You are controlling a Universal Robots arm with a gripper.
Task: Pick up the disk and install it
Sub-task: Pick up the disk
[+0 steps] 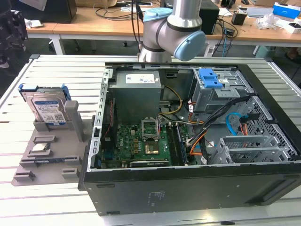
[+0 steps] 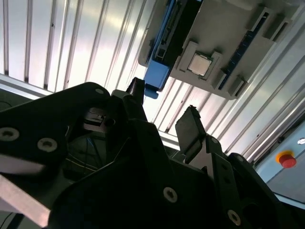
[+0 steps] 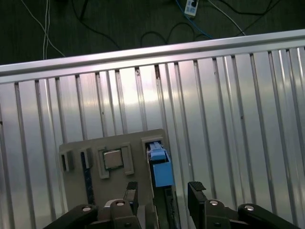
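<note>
Aluminium slat table (image 1: 47, 207): carries everything, with the holder and the case side by side.
Black computer case (image 1: 188, 193): lies on its side with the panel off, probably so the grey drive bay (image 1: 218, 99) under its blue latch (image 1: 210, 77) can be reached from above.
Grey holder (image 1: 56, 149): on the table just beside the case, at the exterior view's left.
Gripper (image 3: 163, 193): fingers spread with nothing between them, hanging above the holder in line with the disk's edge.
The disk (image 1: 47, 106): stands on edge in the holder's slot, apparently so its blue-railed upper edge (image 3: 159, 164) is free to be grasped. It is not yet lifted.
Small chip (image 3: 113, 159): seated in a recess of the holder, beside the disk.
</note>
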